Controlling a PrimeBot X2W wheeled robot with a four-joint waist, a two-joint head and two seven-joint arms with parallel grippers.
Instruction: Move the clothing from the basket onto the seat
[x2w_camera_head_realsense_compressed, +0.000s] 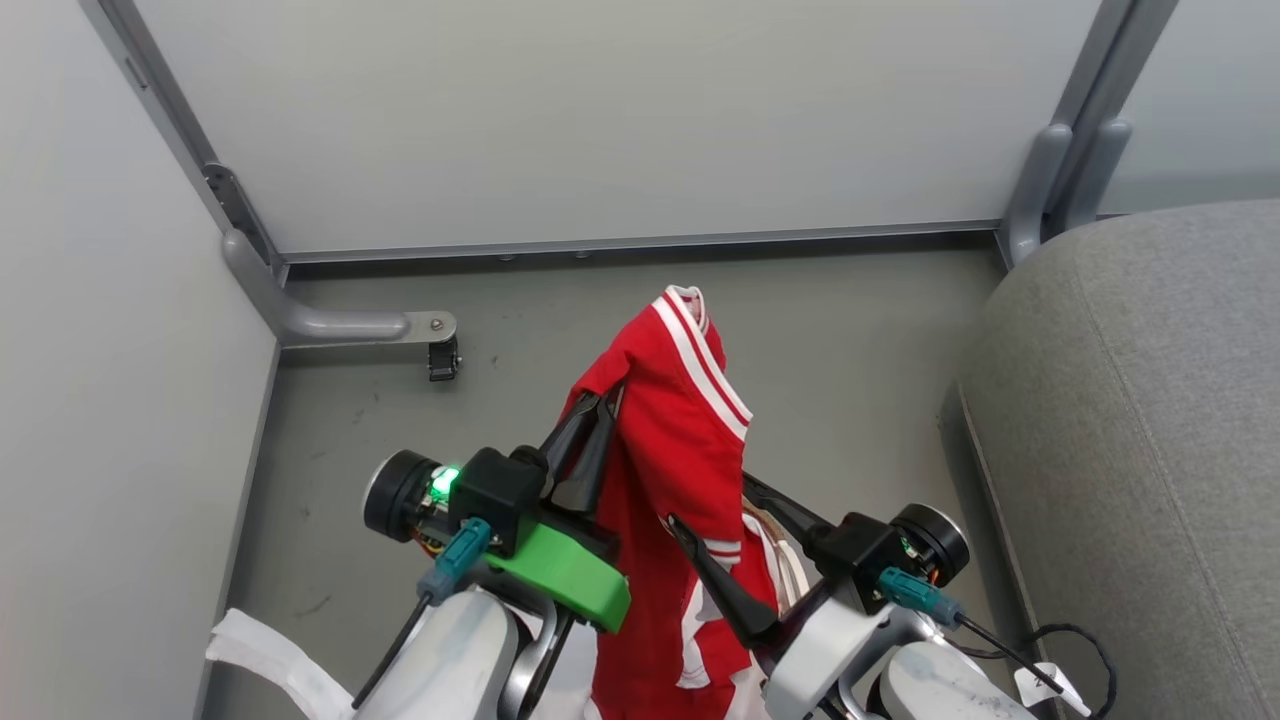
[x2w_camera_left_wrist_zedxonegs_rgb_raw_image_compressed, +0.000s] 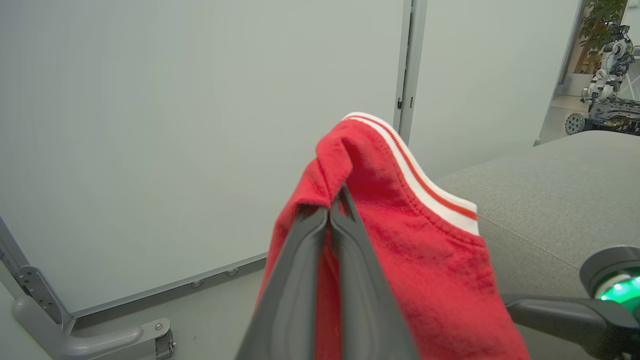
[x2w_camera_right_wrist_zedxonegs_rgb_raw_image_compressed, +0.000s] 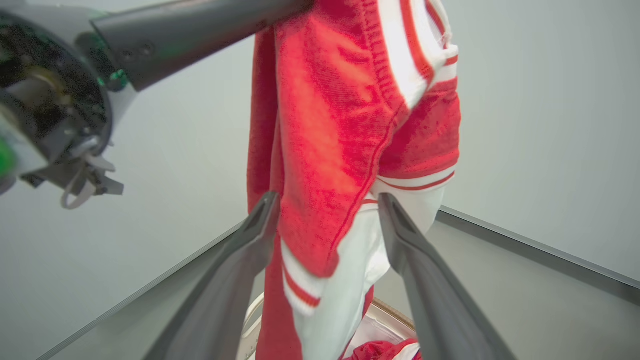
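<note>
Fingers (x2w_camera_left_wrist_zedxonegs_rgb_raw_image_compressed: 300, 280) of the left claw (x2w_camera_head_realsense_compressed: 598, 402) were shut tight on a small fold near the top of the red clothing (x2w_camera_head_realsense_compressed: 680, 440). The clothing was up in the air, and most of it hung down long and loose below that one pinch.

The right claw (x2w_camera_right_wrist_zedxonegs_rgb_raw_image_compressed: 327, 200) was wide open. The hanging clothing was between its two fingers, but I could not tell if they touched it.

Here is what I think could go wrong. The pinch was small and the clothing was heavy below it, so a fast swing could pull it free and drop it on the floor (x2w_camera_head_realsense_compressed: 850, 330). The loose bottom end hung low, so it could catch on the rim of the basket (x2w_camera_right_wrist_zedxonegs_rgb_raw_image_compressed: 395, 311) or drag along the side of the seat (x2w_camera_head_realsense_compressed: 1130, 420) if it was not lifted high enough. The open right claw was very close too, so a finger could snag a fold and tug it out of the left claw.

The seat was off to the right, with bare floor between it and the clothing. Nothing lay on the part of it I could see.

The basket was down low, near the robot, under the hanging clothing. More red and white clothes (x2w_camera_right_wrist_zedxonegs_rgb_raw_image_compressed: 385, 350) lay inside it. I could not tell how many.
</note>
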